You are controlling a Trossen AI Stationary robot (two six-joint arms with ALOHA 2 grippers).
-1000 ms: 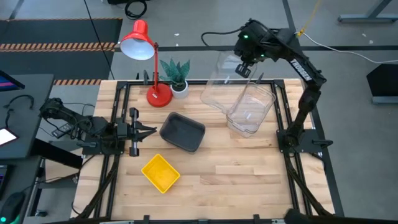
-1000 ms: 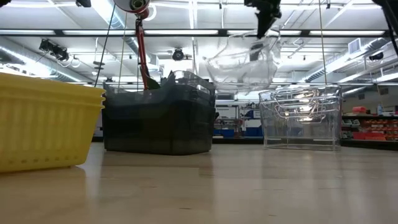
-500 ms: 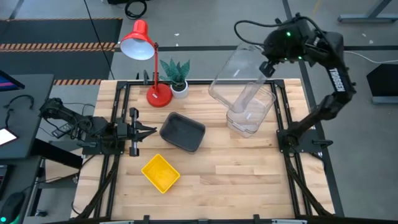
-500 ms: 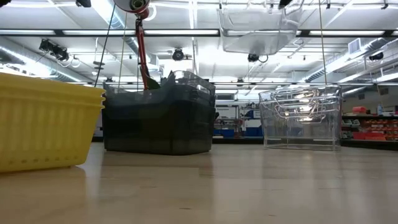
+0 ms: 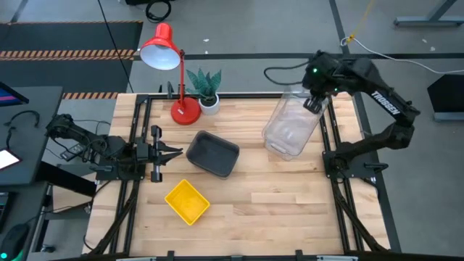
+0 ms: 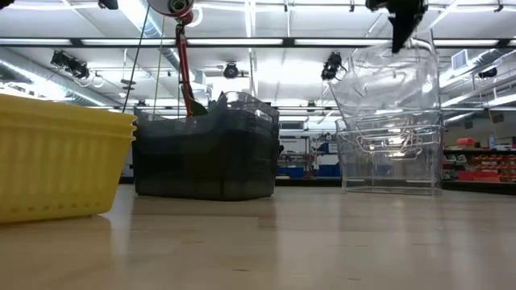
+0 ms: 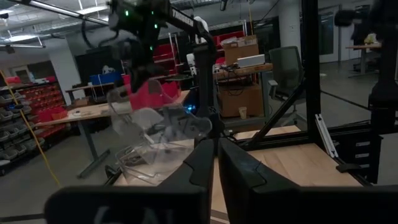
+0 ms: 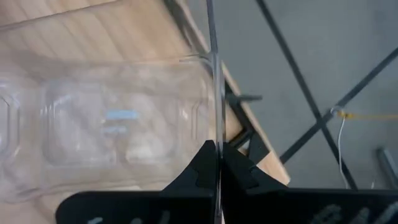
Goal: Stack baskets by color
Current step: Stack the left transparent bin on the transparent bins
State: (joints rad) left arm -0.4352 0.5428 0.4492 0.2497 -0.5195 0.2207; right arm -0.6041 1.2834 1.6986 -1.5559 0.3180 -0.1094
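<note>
- Clear basket (image 5: 290, 123), high view: we see it held tilted over the clear stack (image 5: 293, 145) at the table's (image 5: 290, 210) right rear; right gripper (image 5: 313, 104) pinches its rim. Grey basket (image 5: 212, 154) mid-table, yellow basket (image 5: 188, 201) nearer the front. Left gripper (image 5: 176, 151) waits at the left edge, fingers together, empty.
- Low view: held basket hangs above the stack, partly overlapping it.
- Left wrist view: our fingers (image 7: 202, 163) nearly touching.
- Right wrist view: fingers (image 8: 202, 165) clamped on the clear wall.

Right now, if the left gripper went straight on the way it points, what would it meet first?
Probably the grey basket. The left gripper lies parked at the table's left edge, pointing across toward it, with bare wood between. Height is unclear, so it might pass over the rim.
</note>
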